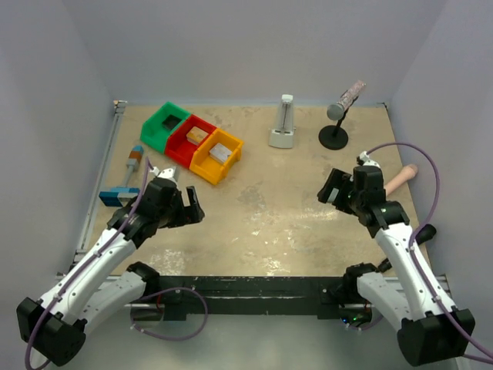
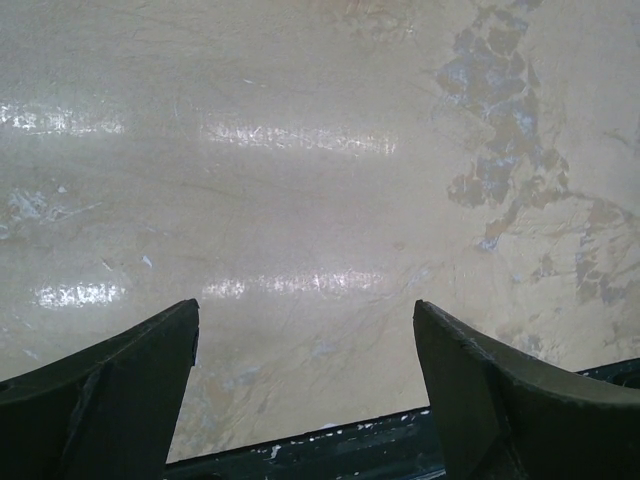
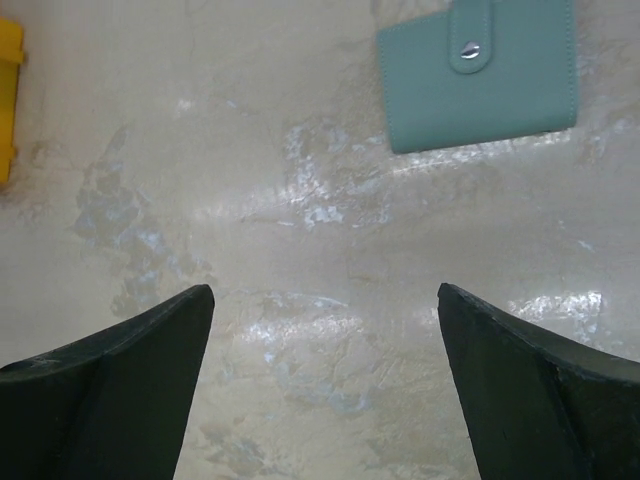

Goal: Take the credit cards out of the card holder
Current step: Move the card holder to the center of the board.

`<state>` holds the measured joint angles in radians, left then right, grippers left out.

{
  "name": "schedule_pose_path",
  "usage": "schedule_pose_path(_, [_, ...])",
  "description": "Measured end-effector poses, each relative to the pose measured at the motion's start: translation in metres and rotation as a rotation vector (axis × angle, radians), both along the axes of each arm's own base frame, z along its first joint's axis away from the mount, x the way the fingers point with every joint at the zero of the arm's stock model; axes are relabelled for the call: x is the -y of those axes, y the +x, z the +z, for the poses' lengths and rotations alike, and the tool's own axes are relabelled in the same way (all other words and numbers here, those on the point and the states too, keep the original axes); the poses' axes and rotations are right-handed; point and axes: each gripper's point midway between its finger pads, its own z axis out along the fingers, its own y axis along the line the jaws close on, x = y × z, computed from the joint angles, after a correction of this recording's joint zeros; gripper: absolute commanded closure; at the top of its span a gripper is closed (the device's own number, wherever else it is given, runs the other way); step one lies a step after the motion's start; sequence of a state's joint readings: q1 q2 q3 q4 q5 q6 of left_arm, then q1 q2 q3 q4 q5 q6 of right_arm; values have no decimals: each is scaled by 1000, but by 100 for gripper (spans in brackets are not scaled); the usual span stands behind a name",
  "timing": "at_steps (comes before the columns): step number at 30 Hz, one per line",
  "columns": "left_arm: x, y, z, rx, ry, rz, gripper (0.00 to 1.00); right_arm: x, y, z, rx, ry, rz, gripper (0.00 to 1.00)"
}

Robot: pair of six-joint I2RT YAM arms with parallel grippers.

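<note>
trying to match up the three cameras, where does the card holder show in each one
Right wrist: the card holder lies shut at the upper right, ahead of the open right pincer.
Left wrist: not in it, only bare tabletop.
Top external: not visible, perhaps hidden by the right arm.
Shared landmark: the yellow bin, also at the right wrist view's left edge.

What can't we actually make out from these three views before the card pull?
Credit cards: none visible in any view; the card holder is shut, tab snapped, so its contents are hidden.
Card holder: upper part cut off by the right wrist frame's top edge; not seen in the top view, possibly under the right gripper.
Items in the red bin and yellow bin: too small in the top view to identify.
</note>
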<state>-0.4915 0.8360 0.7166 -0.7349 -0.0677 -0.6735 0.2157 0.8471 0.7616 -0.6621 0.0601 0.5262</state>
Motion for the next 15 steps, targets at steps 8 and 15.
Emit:
schedule_pose_path(8, [-5, -10, -9, 5, -20, 22, 8, 47, 26, -12, -60, 98, -279, 10])
schedule_pose_path(15, [-7, -16, -5, 30, -51, 40, 8, 76, 48, -24, -134, 119, -446, 15])
